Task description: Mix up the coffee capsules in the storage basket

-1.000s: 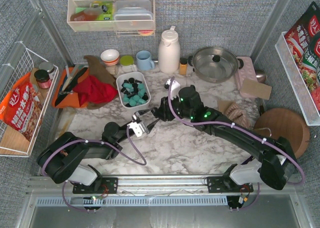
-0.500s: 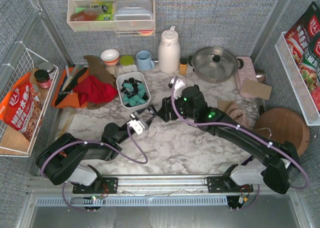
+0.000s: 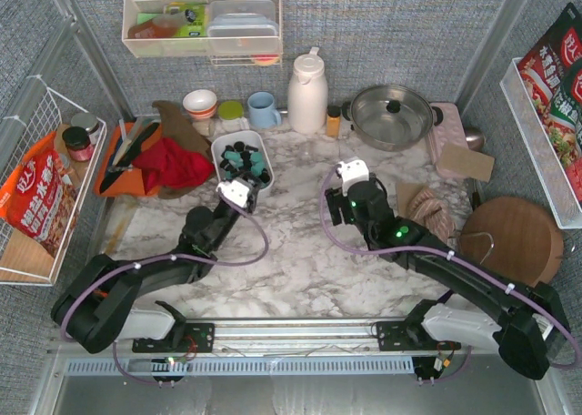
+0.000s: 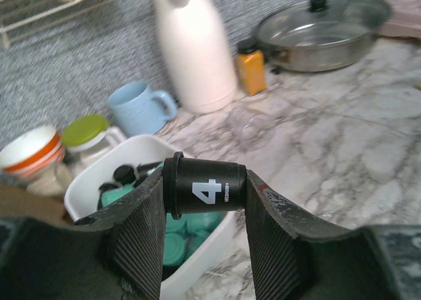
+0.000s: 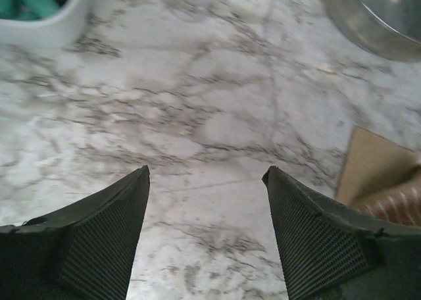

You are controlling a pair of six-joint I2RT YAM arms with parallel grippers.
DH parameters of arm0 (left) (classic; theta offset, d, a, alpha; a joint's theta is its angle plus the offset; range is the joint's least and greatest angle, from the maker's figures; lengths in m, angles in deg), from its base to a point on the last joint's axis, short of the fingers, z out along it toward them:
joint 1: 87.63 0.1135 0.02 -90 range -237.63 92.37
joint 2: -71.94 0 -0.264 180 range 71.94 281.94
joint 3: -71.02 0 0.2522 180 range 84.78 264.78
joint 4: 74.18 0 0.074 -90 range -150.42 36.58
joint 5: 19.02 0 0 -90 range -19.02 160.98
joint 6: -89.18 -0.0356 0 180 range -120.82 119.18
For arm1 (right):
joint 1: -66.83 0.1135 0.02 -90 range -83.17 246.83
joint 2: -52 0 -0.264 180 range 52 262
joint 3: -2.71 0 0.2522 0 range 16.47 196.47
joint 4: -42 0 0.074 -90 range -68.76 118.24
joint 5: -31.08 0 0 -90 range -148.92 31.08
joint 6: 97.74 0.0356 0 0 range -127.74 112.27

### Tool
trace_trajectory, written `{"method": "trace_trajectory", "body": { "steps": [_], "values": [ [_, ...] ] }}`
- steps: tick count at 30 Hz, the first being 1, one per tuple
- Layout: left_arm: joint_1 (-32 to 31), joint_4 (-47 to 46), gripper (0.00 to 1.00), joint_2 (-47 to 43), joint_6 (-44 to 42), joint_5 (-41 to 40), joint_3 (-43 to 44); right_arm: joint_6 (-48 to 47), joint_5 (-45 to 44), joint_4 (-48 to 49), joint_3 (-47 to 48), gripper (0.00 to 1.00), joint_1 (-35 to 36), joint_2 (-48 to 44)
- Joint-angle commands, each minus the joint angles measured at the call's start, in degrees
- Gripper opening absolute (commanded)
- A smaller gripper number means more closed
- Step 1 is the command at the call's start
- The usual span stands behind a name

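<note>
While the right tool [image 5: 206,174] gapes, the left tool [image 4: 205,201] clamps a black capsule [image 4: 197,191] sideways, rim leftward.

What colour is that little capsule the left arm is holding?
The capsule is black with a white 4; clearest in the left wrist view.

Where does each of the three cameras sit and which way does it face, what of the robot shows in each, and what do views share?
Top external: above and behind the bases, looking down on the marble table; both arms show.
Left wrist: on the left arm, facing the back wall across the storage basket; left gripper shut on a black capsule.
Right wrist: on the right arm, tilted down at bare marble; right gripper open, empty.
Shared: all three views catch the storage basket and the steel pan.
</note>
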Motion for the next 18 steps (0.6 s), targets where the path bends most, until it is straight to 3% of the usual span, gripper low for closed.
{"method": "trace_trajectory", "body": {
  "steps": [1, 5, 7, 18],
  "values": [
    [2.8, 11.6, 0.37, -0.3, 6.4, -6.9, 3.7, -3.5, -10.5, 7.8, -5.4, 0.77, -0.1, -2.3],
    [5.6, 17.1, 0.37, 2.1, 9.9, -8.7, 7.5, -6.0, -10.0, 17.1, -12.4, 0.83, -0.1, -4.7],
    [6.6, 19.1, 0.37, 3.5, 11.1, -9.4, 9.3, -6.8, -9.9, 18.8, -13.9, 0.98, -0.2, -4.8],
    [9.7, 26.3, 0.38, 14.6, 19.1, -10.4, 18.4, -7.0, -8.5, 16.1, -15.0, 0.99, -0.3, -7.4]
  ]
}}
